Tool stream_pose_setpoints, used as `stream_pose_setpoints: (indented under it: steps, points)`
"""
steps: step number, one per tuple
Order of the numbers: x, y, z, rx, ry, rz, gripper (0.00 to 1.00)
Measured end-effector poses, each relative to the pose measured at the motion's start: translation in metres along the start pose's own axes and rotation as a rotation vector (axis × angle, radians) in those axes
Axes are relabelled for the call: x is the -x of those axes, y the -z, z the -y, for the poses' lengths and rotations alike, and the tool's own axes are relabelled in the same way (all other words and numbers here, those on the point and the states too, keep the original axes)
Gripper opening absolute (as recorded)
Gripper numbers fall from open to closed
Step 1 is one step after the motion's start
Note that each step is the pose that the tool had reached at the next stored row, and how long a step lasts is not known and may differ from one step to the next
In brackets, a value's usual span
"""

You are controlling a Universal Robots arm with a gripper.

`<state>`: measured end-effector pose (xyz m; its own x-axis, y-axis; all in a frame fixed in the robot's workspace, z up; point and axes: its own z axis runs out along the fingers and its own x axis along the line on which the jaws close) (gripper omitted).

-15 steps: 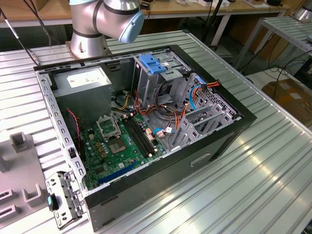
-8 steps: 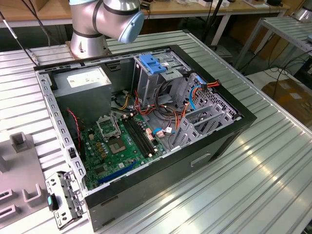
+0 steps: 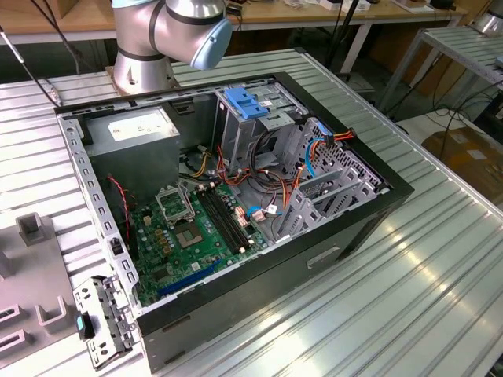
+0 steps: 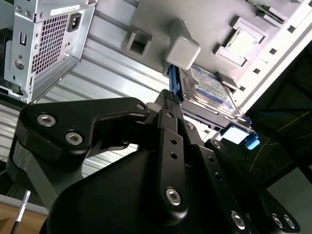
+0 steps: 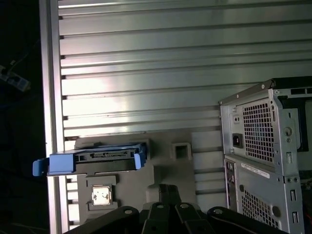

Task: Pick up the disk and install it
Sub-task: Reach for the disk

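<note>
The disk [image 4: 210,88] is a silver-grey drive with a blue and white label and a blue plastic edge frame. It rests on a grey fixture plate [image 4: 146,19]. In the first wrist view the disk [image 5: 90,161] is seen edge-on, blue frame toward the camera, near the table's edge. My gripper [image 4: 169,100] is black and hangs just short of the disk's blue edge, holding nothing. The gripper [image 5: 169,189] sits apart from the disk in the first wrist view.
The open computer case [image 3: 369,212] lies on the ribbed metal table [image 3: 440,267]. Inside are a green motherboard [image 3: 196,228], a grey power-supply box [image 3: 137,126], a blue latch plate [image 3: 247,102] and loose cables. A small square chip [image 5: 101,195] sits in the fixture plate.
</note>
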<state>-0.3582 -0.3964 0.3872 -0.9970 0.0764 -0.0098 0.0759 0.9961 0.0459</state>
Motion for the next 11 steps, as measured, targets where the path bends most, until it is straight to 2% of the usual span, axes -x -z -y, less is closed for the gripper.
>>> stream_pose_setpoints:
  steps: [8, 11]
  points:
    - [-0.0006, 0.0, 0.0, 0.0, 0.0, 0.0001, 0.11]
    - [-0.0027, 0.0, 0.0002, 0.0, 0.0, 0.0001, 0.11]
